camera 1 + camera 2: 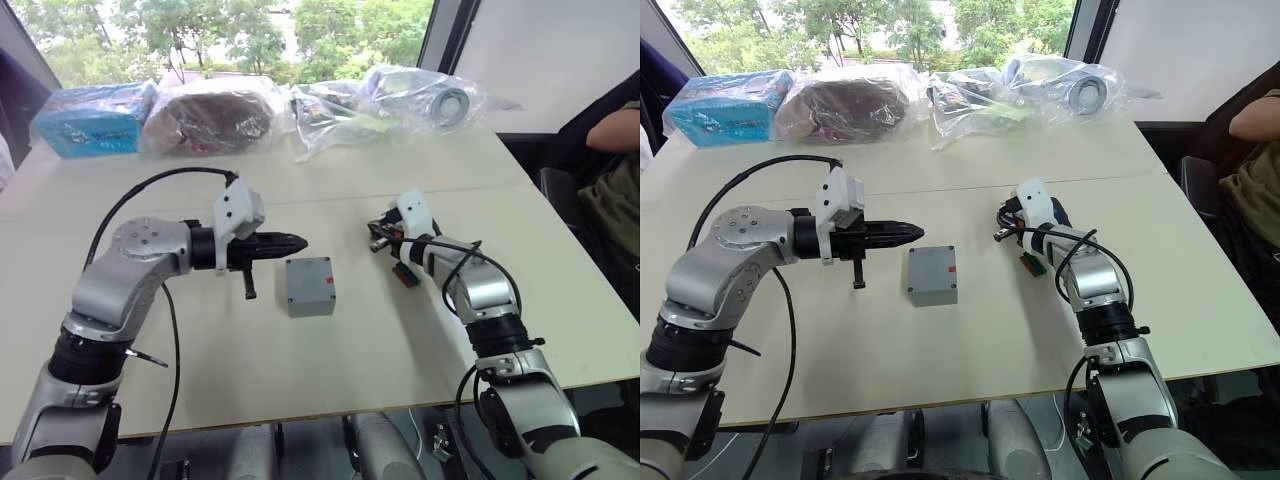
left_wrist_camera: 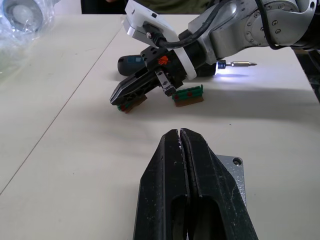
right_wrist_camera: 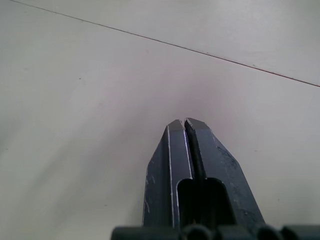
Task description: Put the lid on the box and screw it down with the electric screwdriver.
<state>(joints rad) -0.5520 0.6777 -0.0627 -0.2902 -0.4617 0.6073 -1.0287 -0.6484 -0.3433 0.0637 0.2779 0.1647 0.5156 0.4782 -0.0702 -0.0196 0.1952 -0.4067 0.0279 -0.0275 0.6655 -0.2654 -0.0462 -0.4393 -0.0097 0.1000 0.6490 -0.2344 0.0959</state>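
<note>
**Inspector:** Head views first. Condition of the box?

**Assistant:** The box is a small square grey enclosure with a red mark on its top face, lid seated on it. It sits mid-tabletop between the arms. Plastic-wrapped bundles line the far edge, and a person's arm shows at the right.

**Inspector:** Left wrist view?

**Assistant:** The left pincer is closed tight, holding nothing, well above the tabletop, off to the side of the lid's corner screw hole. Beyond it the right pincer touches a green-brown connector block; a second block lies beside it. The electric screwdriver lies flat behind that arm, long axis across the tabletop, bit and white light pointing away from its dark handle.

**Inspector:** Right wrist view?

**Assistant:** Its fingers are pressed together, empty, over bare tabletop.
</note>
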